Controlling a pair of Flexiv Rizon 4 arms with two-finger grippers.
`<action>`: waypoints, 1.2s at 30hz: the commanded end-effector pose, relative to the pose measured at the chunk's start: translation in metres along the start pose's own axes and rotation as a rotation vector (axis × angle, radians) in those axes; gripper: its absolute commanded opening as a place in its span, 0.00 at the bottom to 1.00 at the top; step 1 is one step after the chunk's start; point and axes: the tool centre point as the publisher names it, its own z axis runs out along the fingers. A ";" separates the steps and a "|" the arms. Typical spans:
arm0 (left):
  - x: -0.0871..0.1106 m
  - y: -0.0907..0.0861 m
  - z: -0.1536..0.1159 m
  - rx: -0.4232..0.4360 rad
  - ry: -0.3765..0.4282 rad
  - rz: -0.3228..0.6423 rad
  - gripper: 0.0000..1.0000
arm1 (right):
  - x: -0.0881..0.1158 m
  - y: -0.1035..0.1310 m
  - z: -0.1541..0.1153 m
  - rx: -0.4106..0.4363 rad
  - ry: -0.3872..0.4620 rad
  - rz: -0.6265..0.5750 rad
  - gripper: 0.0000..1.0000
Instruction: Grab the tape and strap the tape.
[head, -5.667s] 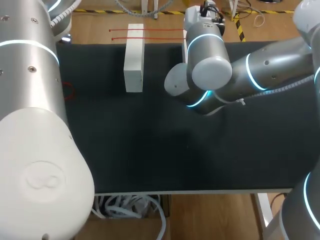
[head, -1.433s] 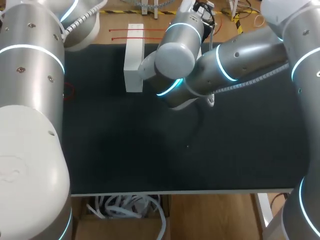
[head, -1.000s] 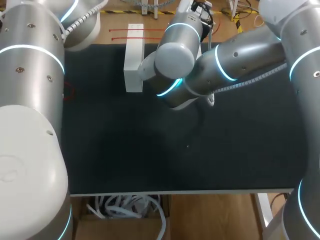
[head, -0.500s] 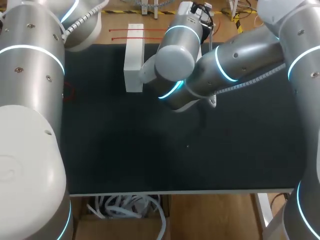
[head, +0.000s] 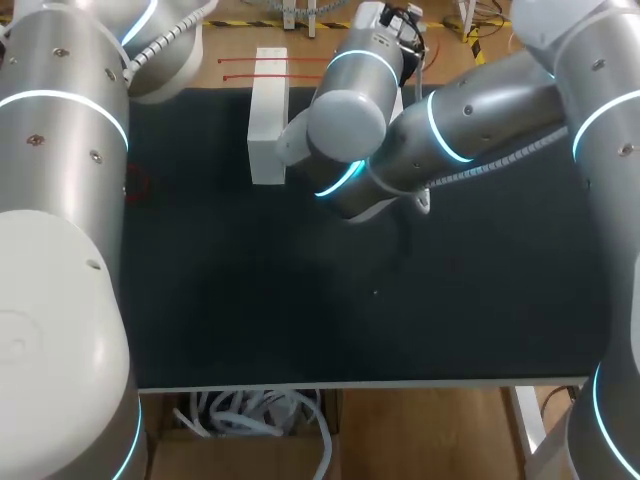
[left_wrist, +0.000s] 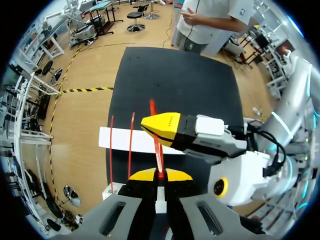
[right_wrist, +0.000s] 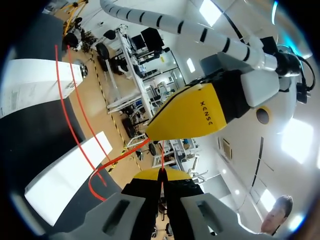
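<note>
left gripper (left_wrist: 160, 174) pinched tight on the red tape (left_wrist: 158, 157), right gripper (right_wrist: 161, 173) clamped on it too. the two sit tip to tip, near a white block (head: 268, 120). the tape's long axis runs straight ahead from our left gripper. we count three red strips, two loose (left_wrist: 131, 145), and two blocks.

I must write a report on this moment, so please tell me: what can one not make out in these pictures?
- Head view: the right arm covers one end of the red tape, and no yellow tips show there.
- Left wrist view: the right pincer hides one end of a white block and a stretch of the tape above the left pincer.
</note>
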 end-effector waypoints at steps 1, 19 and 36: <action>-0.006 -0.003 -0.004 -0.012 0.015 0.000 0.00 | -0.001 0.003 0.000 0.004 0.007 -0.002 0.00; -0.006 -0.003 -0.004 -0.012 0.015 0.000 0.00 | -0.002 0.005 0.001 -0.009 0.006 -0.010 0.00; -0.006 -0.003 -0.004 -0.012 0.015 0.000 0.00 | -0.004 0.004 -0.002 -0.008 -0.006 -0.009 0.00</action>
